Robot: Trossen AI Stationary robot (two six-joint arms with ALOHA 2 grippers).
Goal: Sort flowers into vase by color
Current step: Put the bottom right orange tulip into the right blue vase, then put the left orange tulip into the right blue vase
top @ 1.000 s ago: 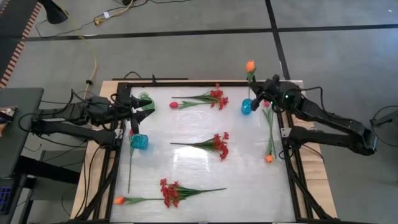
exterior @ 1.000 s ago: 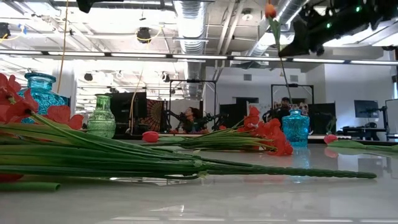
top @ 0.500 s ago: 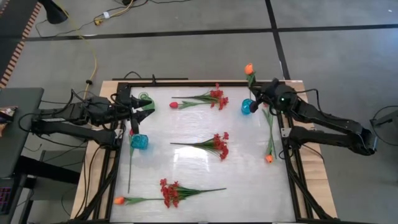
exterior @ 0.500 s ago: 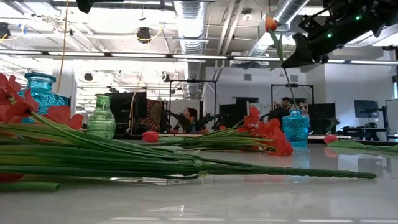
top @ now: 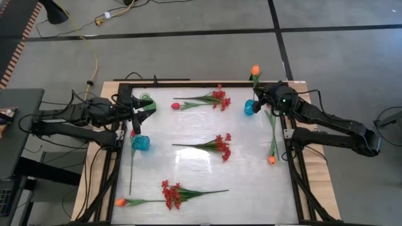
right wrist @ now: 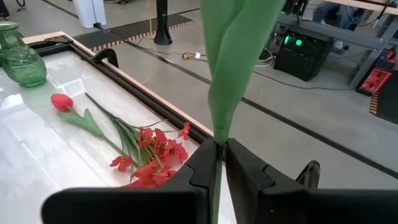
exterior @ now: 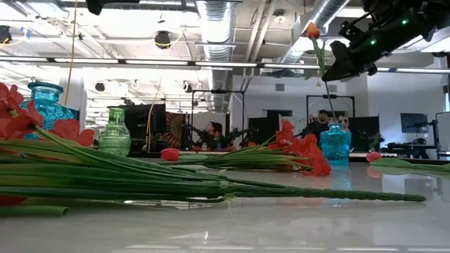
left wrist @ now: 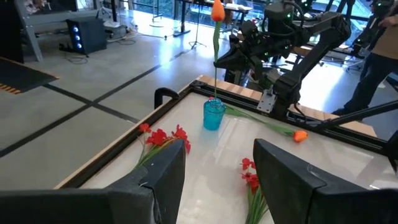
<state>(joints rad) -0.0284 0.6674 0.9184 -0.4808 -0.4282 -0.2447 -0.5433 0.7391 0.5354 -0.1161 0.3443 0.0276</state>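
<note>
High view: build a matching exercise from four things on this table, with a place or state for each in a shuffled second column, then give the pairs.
Things
1. held orange tulip
2. green vase
3. red-pink tulip at the far edge
4. middle red spray

Places or states
A. lying alone at the table's centre
B. upright in the right hand, above the blue vase
C. standing just beyond the open left hand
D. lying with its stem running to another red spray

Pairs: 1-B, 2-C, 3-D, 4-A
</note>
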